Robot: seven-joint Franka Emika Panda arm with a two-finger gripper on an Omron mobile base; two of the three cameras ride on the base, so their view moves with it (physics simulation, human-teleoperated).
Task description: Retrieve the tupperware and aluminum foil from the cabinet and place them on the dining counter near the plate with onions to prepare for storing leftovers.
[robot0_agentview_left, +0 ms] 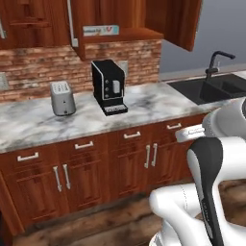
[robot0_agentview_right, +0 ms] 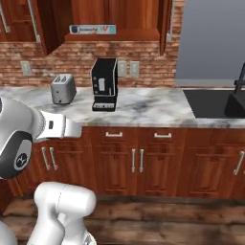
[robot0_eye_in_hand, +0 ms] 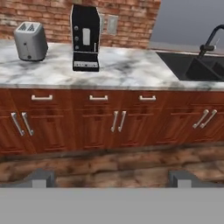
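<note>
The cabinet [robot0_agentview_left: 126, 34] hangs open above the worktop, its doors swung out to both sides, and it also shows in the right base view [robot0_agentview_right: 119, 33]. On its lower shelf lies the aluminum foil [robot0_agentview_left: 100, 30], a long white carton seen end to end [robot0_agentview_right: 92, 29]. The tupperware is not to be seen on the visible part of the shelf. The dining counter and the plate with onions are out of view. My gripper [robot0_eye_in_hand: 112, 179] is open, fingertips [robot0_eye_in_hand: 41, 178] wide apart with nothing between them. It is held low, well short of the base cupboards and facing them.
On the marble worktop [robot0_agentview_left: 149, 103] stand a silver toaster [robot0_agentview_left: 62, 98] and a black coffee machine [robot0_agentview_left: 109, 86]. A dark sink [robot0_agentview_left: 211, 89] with a black faucet [robot0_agentview_left: 215, 62] lies to the right. Drawers and cupboard doors [robot0_eye_in_hand: 118, 122] run below, above a wooden floor.
</note>
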